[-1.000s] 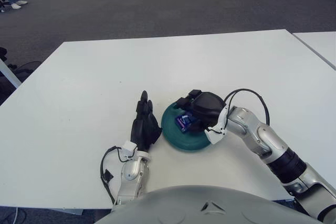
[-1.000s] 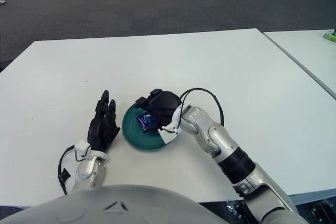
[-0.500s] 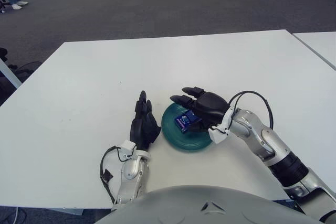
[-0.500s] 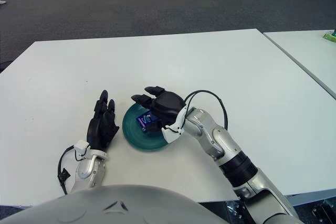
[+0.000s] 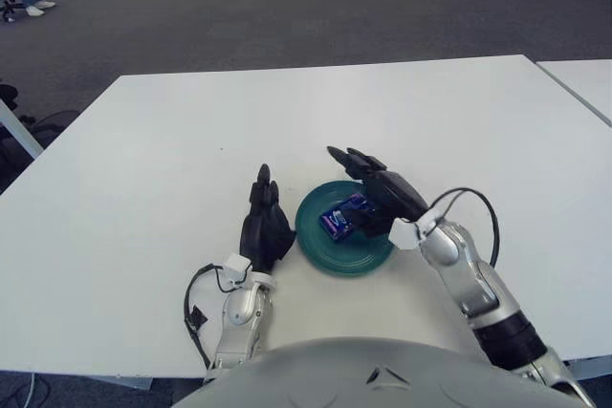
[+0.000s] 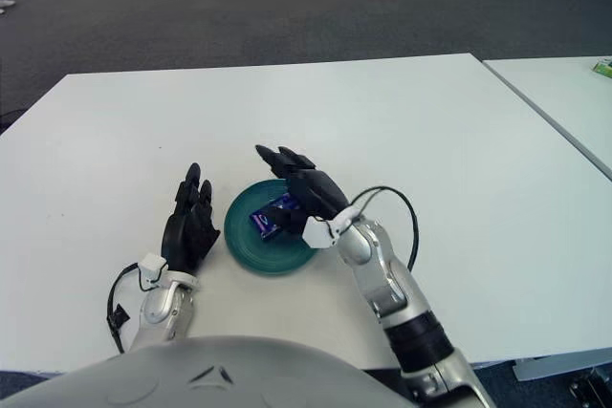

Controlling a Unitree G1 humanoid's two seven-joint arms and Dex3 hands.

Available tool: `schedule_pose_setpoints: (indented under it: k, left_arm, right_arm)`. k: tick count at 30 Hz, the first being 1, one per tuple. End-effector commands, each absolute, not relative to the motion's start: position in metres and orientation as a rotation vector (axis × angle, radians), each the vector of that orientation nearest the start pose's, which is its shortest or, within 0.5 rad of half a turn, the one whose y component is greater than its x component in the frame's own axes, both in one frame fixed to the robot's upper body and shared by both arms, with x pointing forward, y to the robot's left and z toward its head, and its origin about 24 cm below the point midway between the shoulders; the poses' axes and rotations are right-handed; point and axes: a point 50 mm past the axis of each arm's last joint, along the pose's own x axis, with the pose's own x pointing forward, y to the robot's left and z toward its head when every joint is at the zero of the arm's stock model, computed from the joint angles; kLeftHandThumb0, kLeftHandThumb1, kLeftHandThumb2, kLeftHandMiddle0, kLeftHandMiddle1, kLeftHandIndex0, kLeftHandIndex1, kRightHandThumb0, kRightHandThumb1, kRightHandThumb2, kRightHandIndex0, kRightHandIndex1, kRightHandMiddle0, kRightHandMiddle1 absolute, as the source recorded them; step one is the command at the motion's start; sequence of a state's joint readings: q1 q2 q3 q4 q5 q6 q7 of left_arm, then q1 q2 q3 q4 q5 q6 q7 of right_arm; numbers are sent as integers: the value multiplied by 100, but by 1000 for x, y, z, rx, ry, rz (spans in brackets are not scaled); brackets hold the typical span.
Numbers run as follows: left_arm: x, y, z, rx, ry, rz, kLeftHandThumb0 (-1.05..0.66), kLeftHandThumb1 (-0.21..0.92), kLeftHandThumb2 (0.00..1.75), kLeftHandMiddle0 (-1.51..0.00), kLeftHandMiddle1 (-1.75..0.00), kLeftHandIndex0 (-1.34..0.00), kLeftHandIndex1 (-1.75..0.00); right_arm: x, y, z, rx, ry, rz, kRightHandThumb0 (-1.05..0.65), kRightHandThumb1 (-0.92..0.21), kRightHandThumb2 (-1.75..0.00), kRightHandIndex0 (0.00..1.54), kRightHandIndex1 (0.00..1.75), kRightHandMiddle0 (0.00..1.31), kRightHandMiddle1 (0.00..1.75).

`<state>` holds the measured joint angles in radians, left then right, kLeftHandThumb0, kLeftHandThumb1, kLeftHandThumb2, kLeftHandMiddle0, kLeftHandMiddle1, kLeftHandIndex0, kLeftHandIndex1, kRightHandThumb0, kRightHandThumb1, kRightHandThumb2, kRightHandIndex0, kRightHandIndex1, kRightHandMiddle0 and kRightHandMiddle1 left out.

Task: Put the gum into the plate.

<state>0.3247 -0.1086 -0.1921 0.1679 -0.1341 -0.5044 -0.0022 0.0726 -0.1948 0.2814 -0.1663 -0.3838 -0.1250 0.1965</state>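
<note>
**Gum resting in the plate, both hands unloaded**

White table (image 5: 143, 188) carrying a green plate (image 5: 368, 255) near its front edge. Right hand (image 5: 378, 193) above the plate's right rim, fingers (image 6: 277, 157) extended and spread, gripping nothing. Left hand (image 5: 263, 226) just left of the plate, fingers straight and relaxed, pointing away from the robot, empty. Blue gum (image 5: 344, 217) lying inside the plate, beside the right palm. The right eye view alone shows a small green object (image 6: 602, 67) on the neighbouring table.
</note>
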Motion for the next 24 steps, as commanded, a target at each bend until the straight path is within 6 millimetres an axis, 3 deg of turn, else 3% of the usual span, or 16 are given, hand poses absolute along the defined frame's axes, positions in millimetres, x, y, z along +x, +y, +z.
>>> schedule_pose_setpoints:
  k: [1,8,10,14,24]
  left_arm:
    - [165,98,-32,-296,54,29,-105,92,93,0,0,0,-9]
    - [165,96,-32,-315,60,57,-105,92,90,0,0,0,-10]
    - [164,96,-33,-326,62,63,-105,92,89,0,0,0,-10]
    - [164,95,-34,-326,61,58,-105,92,87,0,0,0,-8]
    - [161,98,-34,-303,60,34,-105,92,89,0,0,0,-3]
  right_arm:
    - [228,-108,55,-248,-91,327,-105,-92,-96,0,0,3,1]
    - [229,-120,46,0,-34,55,-102,-92,-96,8,3,8,6]
    - [224,-131,36,30,-11,-3,-100,-92,-96,11,3,4,20]
    - [217,-153,18,55,28,-60,-95,-92,-97,16,3,1,38]
    - [224,-167,14,54,55,-114,-90,-92,-98,14,0,0,45]
